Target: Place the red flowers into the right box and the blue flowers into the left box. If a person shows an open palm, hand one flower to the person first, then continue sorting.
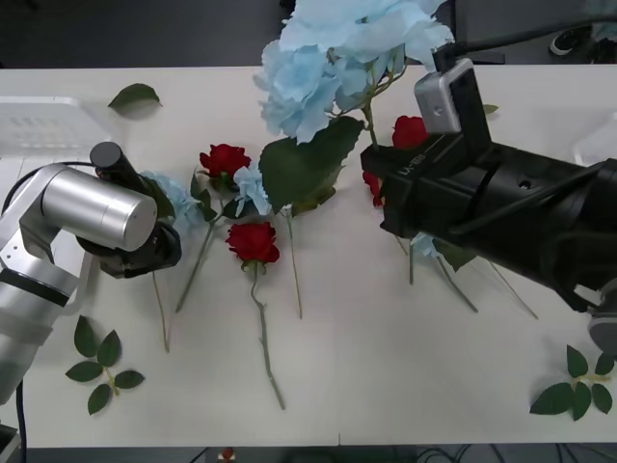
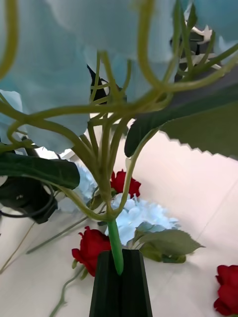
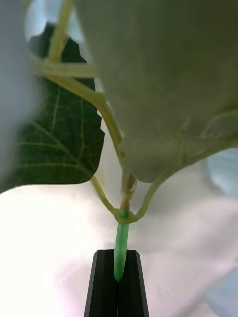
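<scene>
Four deep red artificial roses lie on the white worktop [image 1: 386, 386]: one [image 1: 225, 158] left of centre, one [image 1: 254, 241] just below it with its thin green stem running toward the near edge, one [image 1: 409, 130] by the right arm, and one [image 1: 372, 183] partly hidden behind that arm. Four pale sky-blue flower clusters are visible: a large one [image 1: 333, 53] lifted above the worktop, a smaller one [image 1: 251, 188] lying just beside the first rose, one [image 1: 174, 198] at the left arm, and one partly hidden under the right arm. Three loose green leaf sprigs lie apart from them, one [image 1: 135, 95] at the far left, one [image 1: 99, 371] at the near left and one [image 1: 578, 386] at the near right.

The right arm reaches in from the right, and its black end effector [image 2: 119, 270] is pressed together on the green stem of the lifted blue cluster, holding it upright. The left arm bends in low from the left; its end effector [image 3: 119, 272] likewise pinches a green stem, with a large green leaf [image 3: 54, 143] above it.

The front view shows the shallow white translucent tray [image 1: 43, 125] at the far left edge. The right wrist view shows the underside of the raised cluster, its branching stems and three roses beneath.
</scene>
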Tool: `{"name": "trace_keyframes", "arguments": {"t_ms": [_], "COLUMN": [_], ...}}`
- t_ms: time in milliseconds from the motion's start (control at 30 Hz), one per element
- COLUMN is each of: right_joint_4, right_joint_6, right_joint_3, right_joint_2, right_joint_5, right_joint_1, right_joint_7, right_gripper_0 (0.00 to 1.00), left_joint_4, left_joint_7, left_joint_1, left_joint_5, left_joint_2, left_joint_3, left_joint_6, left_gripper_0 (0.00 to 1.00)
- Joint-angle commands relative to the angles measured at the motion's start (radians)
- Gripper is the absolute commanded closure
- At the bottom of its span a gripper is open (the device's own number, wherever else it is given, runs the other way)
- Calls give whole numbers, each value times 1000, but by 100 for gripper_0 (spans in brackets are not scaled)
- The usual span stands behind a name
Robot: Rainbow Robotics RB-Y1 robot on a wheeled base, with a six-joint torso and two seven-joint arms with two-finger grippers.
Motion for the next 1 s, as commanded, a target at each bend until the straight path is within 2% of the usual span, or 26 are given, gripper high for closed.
{"name": "trace_keyframes", "arguments": {"t_ms": [33, 267, 467, 667, 733, 767, 867, 1000], "right_joint_4": [-27, -27, -27, -27, -27, -27, -24, 3], "right_joint_6": [-19, -19, 26, 24, 21, -4, -47, -111], "right_joint_3": [23, 23, 8, 7, 8, 8, 14, 57], "right_joint_2": [11, 12, 17, 9, 8, 2, 6, 17], "right_joint_5": [53, 11, -68, -161, -174, -204, -213, -174], "right_joint_1": [-12, -12, -10, -12, -13, -13, -17, -24], "right_joint_7": [-73, -75, -64, -48, -45, -38, -38, -41], "right_gripper_0": [100, 100, 100, 100, 100, 100, 100, 100], "left_joint_4": [-60, -162, -165, -90, -76, -37, 40, 140], "left_joint_7": [-23, -44, -133, -145, -145, -145, -144, -150], "left_joint_1": [-77, -178, -238, -239, -239, -238, -239, -239], "left_joint_5": [1, 3, 40, 149, 162, 195, 221, 199], "left_joint_2": [-9, 49, 181, 381, 402, 465, 540, 569], "left_joint_3": [69, 98, 95, 78, 72, 43, -2, -32], "left_joint_6": [61, 253, 308, 259, 248, 209, 124, 23], "left_gripper_0": [100, 100, 100, 100, 100, 100, 100, 100]}}
